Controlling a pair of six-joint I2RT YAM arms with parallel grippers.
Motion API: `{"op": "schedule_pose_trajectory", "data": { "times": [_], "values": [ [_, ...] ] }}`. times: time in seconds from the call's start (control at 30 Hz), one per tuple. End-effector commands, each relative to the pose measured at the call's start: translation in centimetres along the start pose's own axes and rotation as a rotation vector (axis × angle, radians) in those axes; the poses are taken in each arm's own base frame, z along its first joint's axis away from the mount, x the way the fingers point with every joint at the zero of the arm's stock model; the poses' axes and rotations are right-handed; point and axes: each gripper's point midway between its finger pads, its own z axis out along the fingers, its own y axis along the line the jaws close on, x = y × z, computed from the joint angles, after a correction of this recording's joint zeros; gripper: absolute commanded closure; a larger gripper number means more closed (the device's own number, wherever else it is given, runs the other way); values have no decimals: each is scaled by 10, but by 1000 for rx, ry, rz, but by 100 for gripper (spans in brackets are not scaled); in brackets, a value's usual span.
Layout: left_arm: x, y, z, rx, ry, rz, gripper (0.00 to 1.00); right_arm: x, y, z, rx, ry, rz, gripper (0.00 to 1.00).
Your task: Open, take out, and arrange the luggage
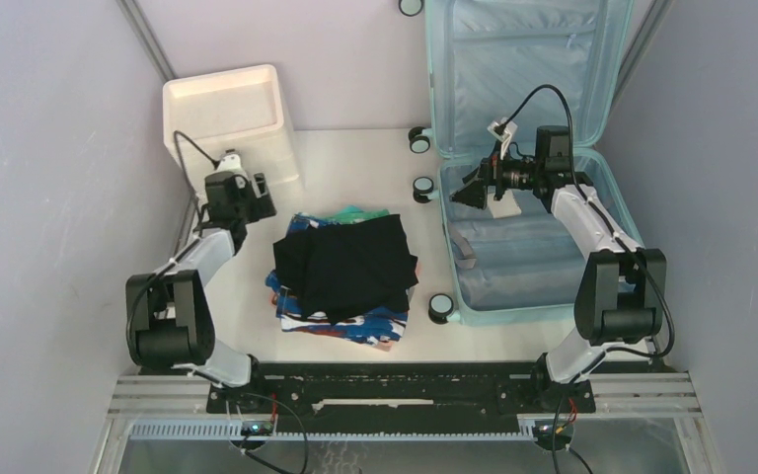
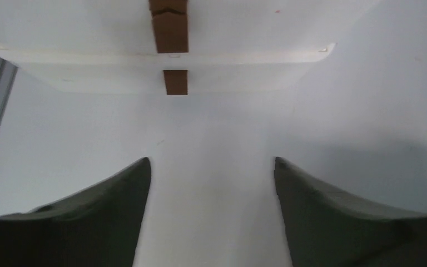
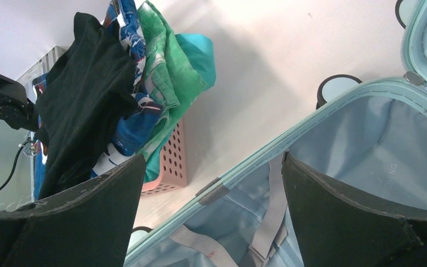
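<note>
Here the luggage (image 1: pixel 528 252) lies open at right, its lid cut off by the top edge. The right gripper (image 3: pixel 211 167) hangs wide and empty over its lining; the left gripper (image 2: pixel 211 167) gapes, empty, before the cabinet (image 1: pixel 222 104). Clothes (image 1: pixel 345 262) hide most of the basket (image 3: pixel 173 161).

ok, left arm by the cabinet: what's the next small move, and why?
Probably ease the left gripper forward so its fingers straddle the brown pull on the white cabinet. The fingers stand apart with nothing between them, the pull lies ahead, slightly off-centre, and the clothes pile on the table wants a home.
</note>
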Motion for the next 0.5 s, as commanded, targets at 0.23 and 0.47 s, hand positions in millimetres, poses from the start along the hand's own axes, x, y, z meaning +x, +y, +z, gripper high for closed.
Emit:
{"op": "schedule_pose_trajectory", "data": {
  "times": [0.23, 0.47],
  "values": [
    [-31, 16, 17, -205, 42, 323, 0, -30, 0, -6, -6, -57, -84, 0],
    [-13, 18, 40, -285, 158, 466, 0, -31, -1, -7, -1, -59, -89, 0]
  ]
}}
